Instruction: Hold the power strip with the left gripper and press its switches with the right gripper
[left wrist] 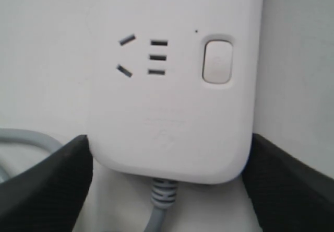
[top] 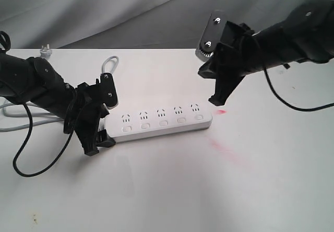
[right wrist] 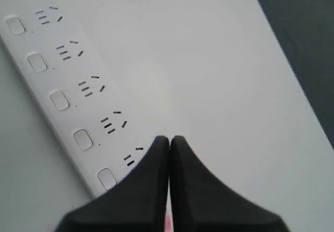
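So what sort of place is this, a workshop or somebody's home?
Most likely a robotics lab's test bench, not a home: a plain white table against a grey cloth backdrop, with two black robot arms at a power strip.

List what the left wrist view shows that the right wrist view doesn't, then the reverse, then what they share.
Left wrist only: the grey cord leaving the power strip, and the left gripper with a jaw against each side of that end.
Right wrist only: all five switches in a row, the right gripper shut by the strip's other end, and a red mark on the table.
Both: the white power strip lying on the pale table.
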Controlling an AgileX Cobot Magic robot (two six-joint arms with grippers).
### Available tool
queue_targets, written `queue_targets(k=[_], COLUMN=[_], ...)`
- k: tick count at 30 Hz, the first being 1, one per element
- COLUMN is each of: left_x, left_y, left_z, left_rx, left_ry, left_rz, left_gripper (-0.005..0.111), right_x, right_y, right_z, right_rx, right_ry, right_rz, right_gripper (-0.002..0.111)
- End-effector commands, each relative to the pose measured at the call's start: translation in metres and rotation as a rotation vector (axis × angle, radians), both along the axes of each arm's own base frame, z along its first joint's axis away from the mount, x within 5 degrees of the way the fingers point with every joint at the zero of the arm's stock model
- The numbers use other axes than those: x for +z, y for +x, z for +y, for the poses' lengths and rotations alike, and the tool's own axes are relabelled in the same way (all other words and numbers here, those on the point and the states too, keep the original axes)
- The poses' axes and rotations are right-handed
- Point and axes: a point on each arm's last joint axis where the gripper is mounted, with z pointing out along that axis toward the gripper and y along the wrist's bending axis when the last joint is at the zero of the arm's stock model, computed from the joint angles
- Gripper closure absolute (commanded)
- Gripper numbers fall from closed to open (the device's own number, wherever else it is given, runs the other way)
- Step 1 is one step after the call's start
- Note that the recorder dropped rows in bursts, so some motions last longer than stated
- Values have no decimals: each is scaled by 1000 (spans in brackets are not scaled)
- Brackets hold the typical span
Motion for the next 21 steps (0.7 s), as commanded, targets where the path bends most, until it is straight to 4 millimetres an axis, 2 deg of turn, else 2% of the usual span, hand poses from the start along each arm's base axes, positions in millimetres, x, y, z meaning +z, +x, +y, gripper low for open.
queue_targets(k=[1, 4, 8, 14, 21], left_x=[0, 0, 0, 0, 0], left_y=[2, 2, 2, 2, 2], left_z=[1, 1, 1, 1, 1], left_rx=[-3, -1, -1, -1, -4], left_ry=[11, 10, 10, 10, 11], left_rz=[-15, -15, -15, -15, -16], left_gripper=[42, 42, 42, 42, 42], right_x=[21, 34, 38, 34, 19], right_y=[-34, -62, -100, -156, -198], right_z=[-20, -37, -62, -92, -110], right_rx=[-121, -270, -464, -624, -675], right_ry=[96, 215, 346, 416, 434], right_rz=[-21, -11, -16, -159, -251], right_gripper=[108, 108, 108, 108, 108])
